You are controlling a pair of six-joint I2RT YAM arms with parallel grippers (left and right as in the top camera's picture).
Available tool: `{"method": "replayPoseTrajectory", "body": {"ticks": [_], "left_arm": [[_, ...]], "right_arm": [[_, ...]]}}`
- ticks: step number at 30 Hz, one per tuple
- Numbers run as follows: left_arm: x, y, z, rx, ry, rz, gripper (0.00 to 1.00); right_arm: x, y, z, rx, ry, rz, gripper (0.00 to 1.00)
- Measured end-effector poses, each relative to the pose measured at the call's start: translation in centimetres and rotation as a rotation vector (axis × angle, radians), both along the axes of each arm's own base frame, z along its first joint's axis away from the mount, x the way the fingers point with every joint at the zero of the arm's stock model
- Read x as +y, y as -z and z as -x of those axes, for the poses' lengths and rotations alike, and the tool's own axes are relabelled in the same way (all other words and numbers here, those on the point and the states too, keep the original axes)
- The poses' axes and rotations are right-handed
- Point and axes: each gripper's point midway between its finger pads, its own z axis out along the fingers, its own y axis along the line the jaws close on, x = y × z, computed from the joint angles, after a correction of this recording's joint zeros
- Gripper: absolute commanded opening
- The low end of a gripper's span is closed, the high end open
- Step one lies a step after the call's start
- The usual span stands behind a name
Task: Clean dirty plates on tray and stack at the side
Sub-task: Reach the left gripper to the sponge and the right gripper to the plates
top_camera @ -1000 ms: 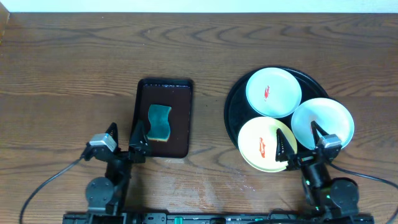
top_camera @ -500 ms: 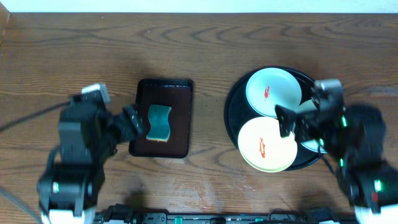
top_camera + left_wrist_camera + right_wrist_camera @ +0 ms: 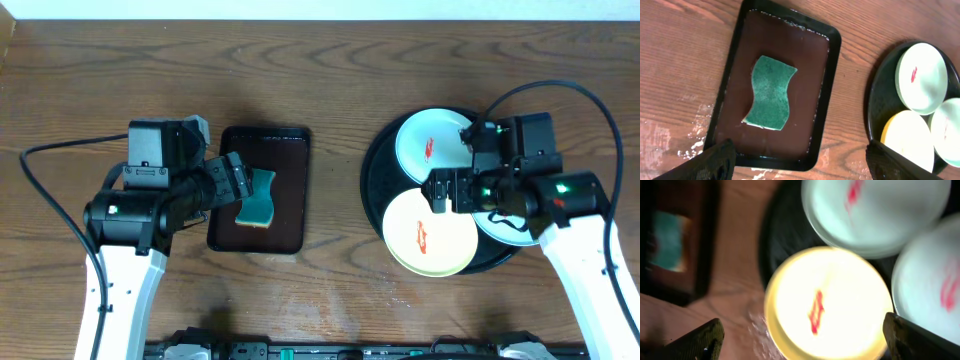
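The tabletop (image 3: 330, 80) carries the round black tray (image 3: 376, 170) at right and a brown rectangular tray (image 3: 288, 165) at left. On the round tray lie the yellow plate (image 3: 428, 232) and two mint plates (image 3: 430, 148) (image 3: 927, 285), each smeared red. A green sponge (image 3: 258, 197) lies in the brown tray. The left pincer (image 3: 799, 159) hangs released above the sponge. The right pincer (image 3: 802, 330) hangs released above the yellow plate.
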Motion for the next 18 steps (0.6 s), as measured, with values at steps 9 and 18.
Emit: {"method": "replayPoseTrajectory", "body": {"ticks": [9, 18], "left_arm": [[-0.1, 0.0, 0.0, -0.005, 0.022, -0.005, 0.84], [-0.1, 0.0, 0.0, -0.005, 0.022, -0.005, 0.84]], "right_arm": [[-4.9, 9.1, 2.3, 0.261, 0.192, 0.029, 0.90], [-6.9, 14.9, 3.4, 0.369, 0.297, -0.017, 0.36]]}}
